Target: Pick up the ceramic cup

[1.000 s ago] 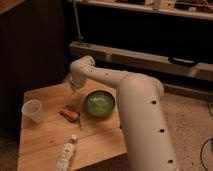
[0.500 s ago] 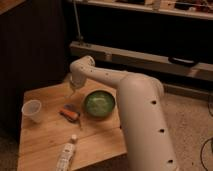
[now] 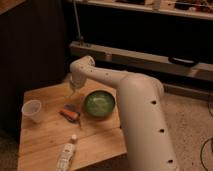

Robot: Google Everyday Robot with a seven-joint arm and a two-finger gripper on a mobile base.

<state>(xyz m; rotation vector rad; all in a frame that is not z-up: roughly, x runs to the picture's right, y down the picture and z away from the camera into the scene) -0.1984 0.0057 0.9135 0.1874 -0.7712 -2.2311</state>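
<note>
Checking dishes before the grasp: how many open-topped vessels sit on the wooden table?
2: the small whitish ceramic cup near the left edge, and the wide dark-green bowl mid-table. The gripper hangs over the far edge of the wooden table. The arm might hide more.

Green bowl [image 3: 99, 104] and white bottle [image 3: 66, 154] on wooden table [image 3: 42, 137].

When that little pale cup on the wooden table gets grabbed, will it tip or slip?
The cup stands upright, rim wider than base, so a sideways nudge would probably tip it. Its smooth-looking tapered wall may slide in a pinch. The gripper hangs over the far part of the table, apart from the cup.
</note>
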